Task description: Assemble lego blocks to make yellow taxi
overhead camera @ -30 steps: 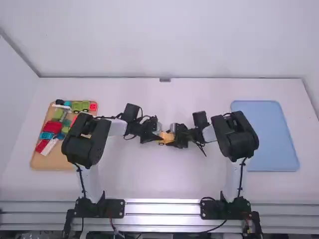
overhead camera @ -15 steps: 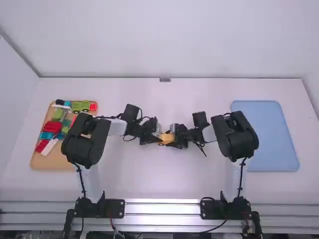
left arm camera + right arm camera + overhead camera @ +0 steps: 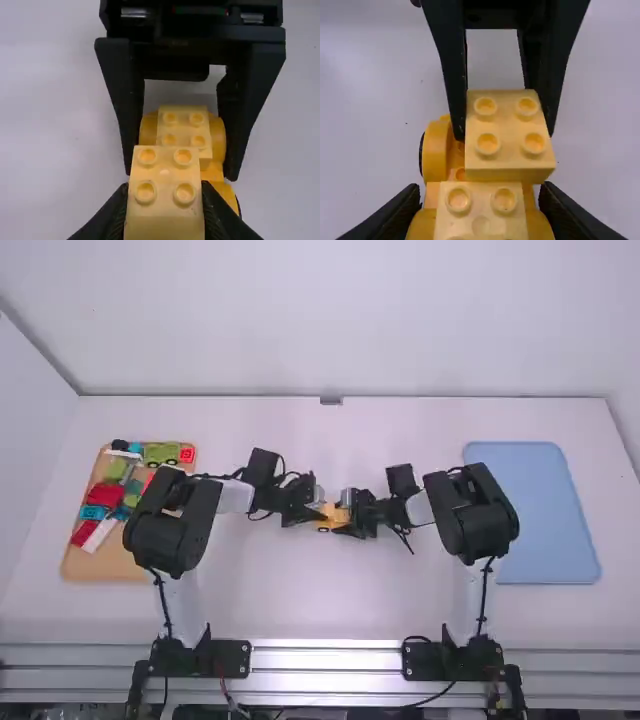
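Yellow car (image 3: 435, 152): well in from the table (image 3: 300, 600) edges
Left gripper (image 3: 320, 512): pinching a yellow block (image 3: 165, 172)
Right gripper (image 3: 347, 516): clamped on the car

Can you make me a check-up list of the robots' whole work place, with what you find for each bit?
Surface: white table, looks flat.
Job's things: studded yellow block and wheeled yellow taxi body, held close together.
Clutter: tan tray of mixed blocks, with red, green, blue and white among them; blue tray at the far right.
Claws: left claw shut on the yellow block; right claw shut on the taxi body.
Cables: black cables run along both arms; tangles: nothing seen.
Surroundings: plain pale wall; people: nothing seen.
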